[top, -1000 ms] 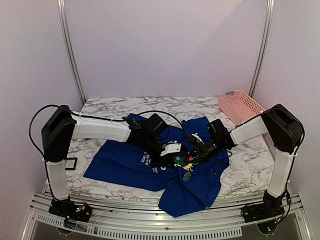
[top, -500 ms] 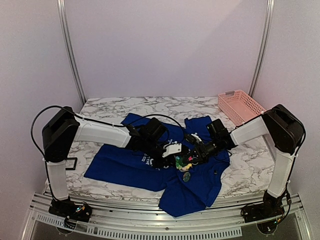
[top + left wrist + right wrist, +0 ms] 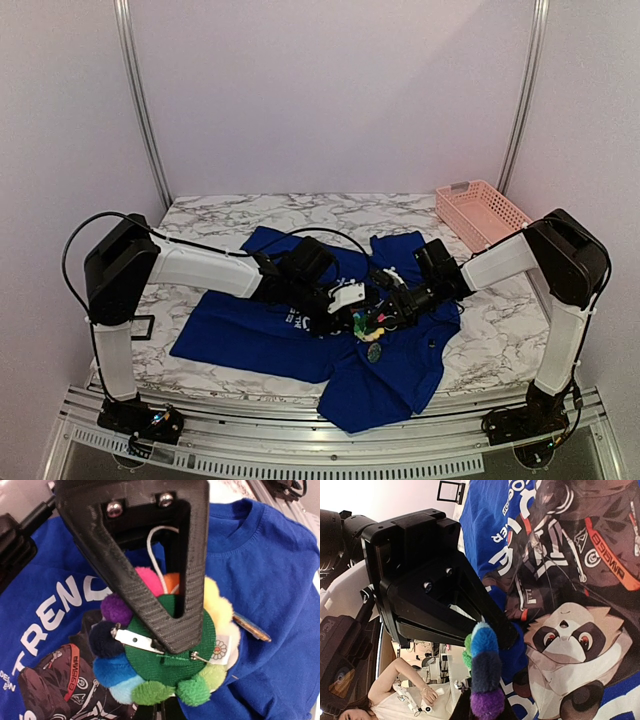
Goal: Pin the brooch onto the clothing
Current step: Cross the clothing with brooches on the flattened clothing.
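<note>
Closed down since a second ago, the left gripper (image 3: 172, 642) is now seen shut on the pin (image 3: 135, 639) that crosses the green back of the brooch (image 3: 165, 667). The pin's long axis is laid slantwise across that back, right at the left fingertips, so the left arm is judged the nearer. The brooch is held edge-on just over the clothing (image 3: 270, 570), beside its print; contact cannot be told. It is clamped at the rim by the right gripper (image 3: 485, 711).

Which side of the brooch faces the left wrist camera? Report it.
The back: the brooch shows its green felt backing and metal pin there.
</note>
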You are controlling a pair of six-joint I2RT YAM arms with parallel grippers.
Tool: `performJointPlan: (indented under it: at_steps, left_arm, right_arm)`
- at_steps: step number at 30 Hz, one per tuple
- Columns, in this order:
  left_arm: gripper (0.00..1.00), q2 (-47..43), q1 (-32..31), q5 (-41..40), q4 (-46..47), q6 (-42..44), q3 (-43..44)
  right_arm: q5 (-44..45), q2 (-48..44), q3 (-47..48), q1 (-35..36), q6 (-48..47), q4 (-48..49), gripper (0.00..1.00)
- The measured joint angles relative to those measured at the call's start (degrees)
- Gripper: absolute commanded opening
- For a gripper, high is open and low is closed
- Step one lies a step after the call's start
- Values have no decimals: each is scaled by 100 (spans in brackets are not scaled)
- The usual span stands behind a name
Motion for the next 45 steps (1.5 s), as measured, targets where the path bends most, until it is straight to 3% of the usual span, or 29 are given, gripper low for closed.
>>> performJointPlan:
  at_steps: [13, 27, 34, 39, 45]
  left_arm:
    - [2, 0, 15, -46, -63, -551, 0]
    - [1, 2, 70, 103, 173, -1021, -39]
    - [23, 66, 98, 173, 444, -1003, -68]
    - [50, 79, 170, 195, 382, -570, -68]
    - [74, 79, 286, 662, -852, 483, 470]
  right_arm:
    - [251, -20, -59, 72, -37, 125, 0]
    - [1333, -673, -1414, 227, 898, 2634, 0]
    - [1545, -723, -1648, 236, 1163, 3202, 0]
    - [1593, -706, -1648, 291, 1134, 3220, 0]
    - [1624, -584, -1648, 341, 1117, 3220, 0]
